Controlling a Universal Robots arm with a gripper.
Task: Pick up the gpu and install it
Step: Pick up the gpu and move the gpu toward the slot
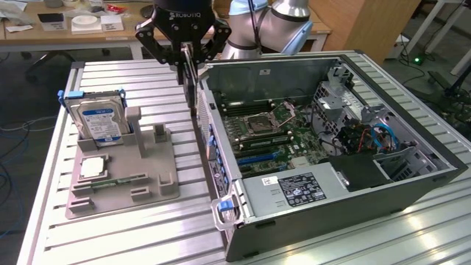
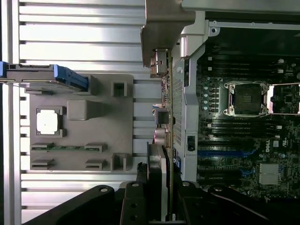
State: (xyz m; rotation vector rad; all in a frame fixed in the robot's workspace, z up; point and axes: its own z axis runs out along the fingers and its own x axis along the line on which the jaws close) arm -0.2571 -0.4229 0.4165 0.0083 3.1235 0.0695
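The gpu (image 1: 192,88) is a thin dark card hanging upright and edge-on from my gripper (image 1: 188,59), which is shut on its upper edge. It hangs by the far end of the left wall of the open computer case (image 1: 412,182), between the case and the grey holder (image 1: 147,160). In the wrist view the gpu (image 2: 162,117) runs as a narrow strip along that case wall, with my gripper (image 2: 159,187) clamped on its end. The motherboard (image 1: 268,130) lies exposed inside the case, with blue slots (image 2: 225,153) visible.
On the grey holder stand a blue-labelled hard drive (image 1: 99,118), a square processor chip (image 1: 94,167) and a green memory stick (image 1: 118,181). A power supply (image 1: 294,187) fills the case's near corner. Desks and cables lie beyond the ribbed metal table (image 1: 132,243).
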